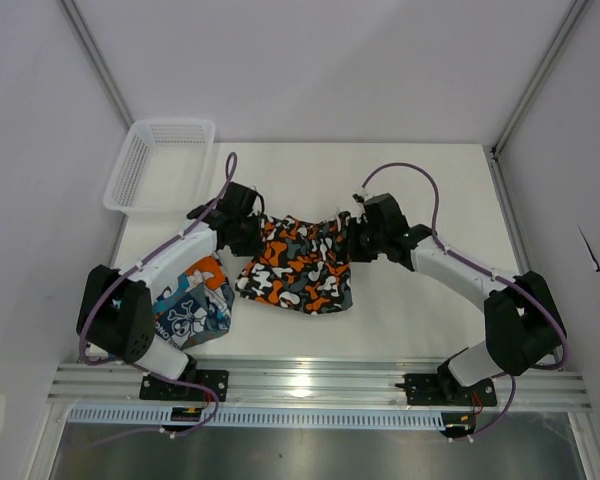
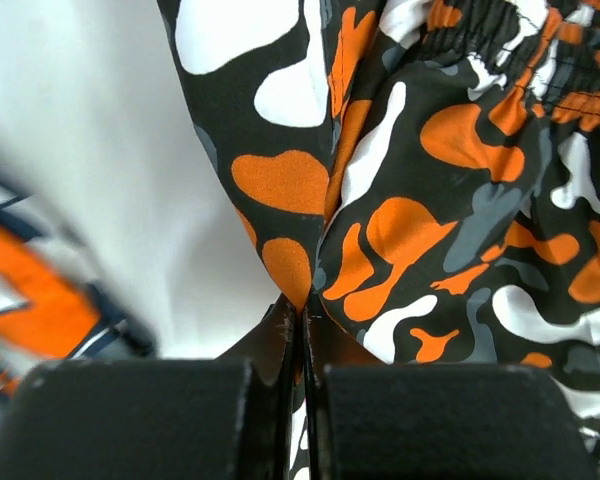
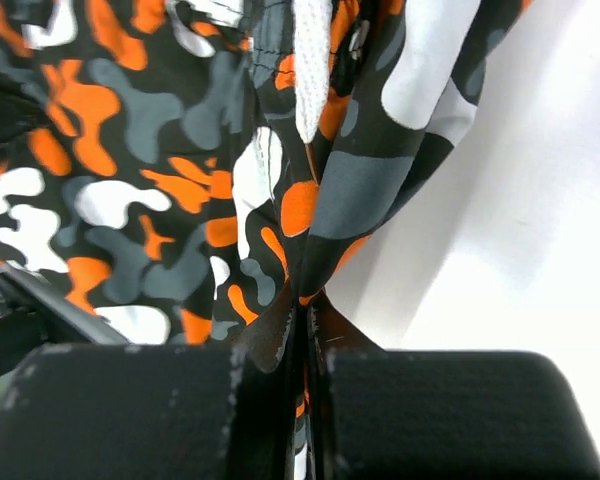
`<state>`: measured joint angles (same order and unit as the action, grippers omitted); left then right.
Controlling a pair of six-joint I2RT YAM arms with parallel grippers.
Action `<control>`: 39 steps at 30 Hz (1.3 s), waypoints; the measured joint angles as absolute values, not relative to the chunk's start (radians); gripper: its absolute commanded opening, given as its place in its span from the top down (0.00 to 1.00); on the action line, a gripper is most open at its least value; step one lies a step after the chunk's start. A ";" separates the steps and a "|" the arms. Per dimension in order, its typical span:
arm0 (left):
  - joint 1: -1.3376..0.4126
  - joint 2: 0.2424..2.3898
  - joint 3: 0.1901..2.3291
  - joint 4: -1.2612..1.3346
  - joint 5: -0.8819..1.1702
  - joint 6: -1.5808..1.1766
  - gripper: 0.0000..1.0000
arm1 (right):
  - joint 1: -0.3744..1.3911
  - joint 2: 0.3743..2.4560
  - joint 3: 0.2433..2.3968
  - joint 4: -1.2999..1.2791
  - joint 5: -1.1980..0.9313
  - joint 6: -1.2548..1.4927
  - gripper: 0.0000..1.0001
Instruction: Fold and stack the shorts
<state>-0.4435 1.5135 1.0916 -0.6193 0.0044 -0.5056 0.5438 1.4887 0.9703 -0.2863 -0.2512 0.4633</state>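
The camouflage shorts (image 1: 300, 268), orange, black, white and grey, hang stretched between both grippers over the middle of the table. My left gripper (image 1: 250, 232) is shut on their left waistband corner; in its wrist view the cloth (image 2: 420, 200) is pinched between the closed fingertips (image 2: 285, 330). At the right waistband corner my right gripper (image 1: 355, 238) is shut too, with a fold of the cloth (image 3: 180, 200) caught between its fingertips (image 3: 280, 335). The teal, orange and white skull-print shorts (image 1: 195, 305) lie folded at the front left, partly under my left arm.
A white mesh basket (image 1: 160, 165) stands at the table's back left corner. White walls close in both sides and the back. The rail with the arm bases (image 1: 320, 385) runs along the near edge.
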 measured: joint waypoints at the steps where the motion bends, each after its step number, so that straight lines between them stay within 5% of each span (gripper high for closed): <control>1: -0.439 1.504 1.102 -0.643 -0.009 -0.508 1.00 | 0.563 1.489 0.993 -0.295 -0.238 0.471 1.00; 22: 0.089 1.127 1.097 -1.011 -0.133 -0.467 1.00 | 0.959 1.876 1.487 -0.220 -0.166 0.636 1.00; 39: 0.503 0.979 0.965 -1.034 -0.138 -0.443 1.00 | 1.026 2.186 1.741 -0.111 -0.252 0.707 1.00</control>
<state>0.5034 0.9791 0.9649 -1.0344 -0.1375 -0.4435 1.0256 2.1864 1.7409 -0.1108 -0.2523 0.7071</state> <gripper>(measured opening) 0.003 0.009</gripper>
